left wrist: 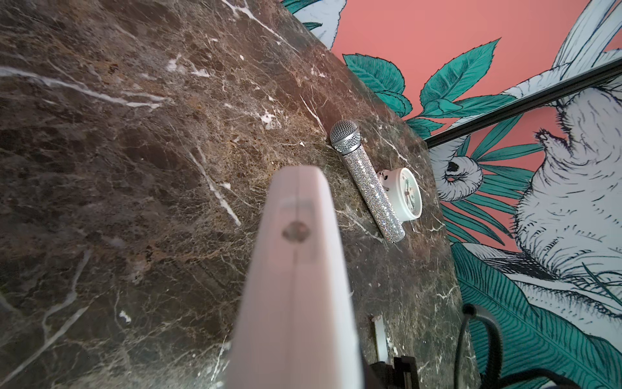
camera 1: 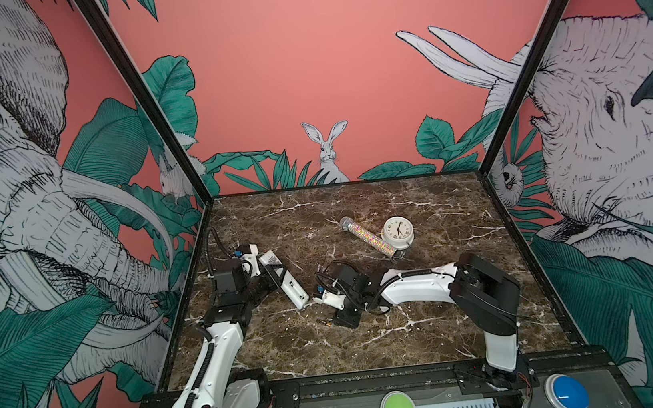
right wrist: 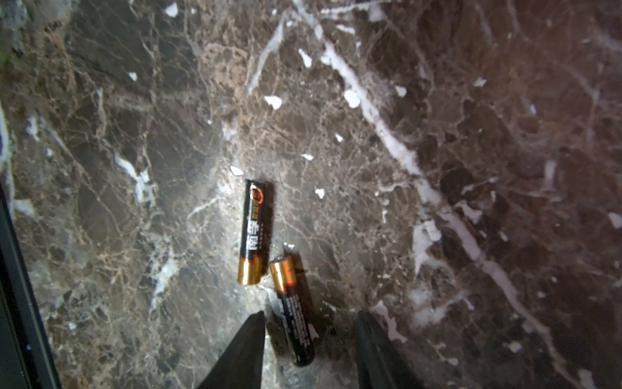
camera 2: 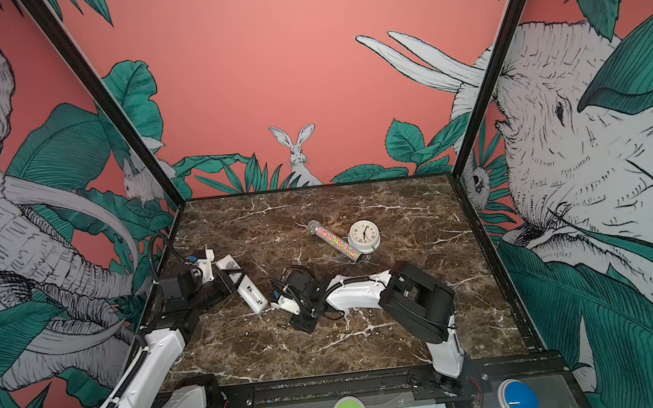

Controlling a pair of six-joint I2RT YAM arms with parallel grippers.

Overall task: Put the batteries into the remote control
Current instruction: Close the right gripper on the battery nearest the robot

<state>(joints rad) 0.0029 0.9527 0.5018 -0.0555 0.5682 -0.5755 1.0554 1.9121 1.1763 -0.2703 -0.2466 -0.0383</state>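
Note:
The white remote control (camera 1: 288,284) (camera 2: 247,289) is held tilted at the left, with my left gripper (camera 1: 273,276) (camera 2: 230,281) shut on its middle. In the left wrist view it is a blurred white bar (left wrist: 296,269) and the fingers are hidden. Two batteries lie on the marble, dark with gold ends. One battery (right wrist: 254,232) lies ahead of my right gripper (right wrist: 311,323). The other battery (right wrist: 296,320) lies between its open fingers, closer to one black fingertip (right wrist: 250,331). In both top views the batteries show as a small gold speck (camera 1: 323,321) (camera 2: 284,326) beside the lowered right gripper (camera 1: 336,320) (camera 2: 294,325).
A multicoloured tube with a silver cap (camera 1: 368,237) (camera 2: 335,241) (left wrist: 367,182) lies at the back centre against a round white clock (camera 1: 397,230) (camera 2: 364,234) (left wrist: 409,192). A small white strip (left wrist: 379,336) near the remote is part of my right gripper. Walls enclose three sides.

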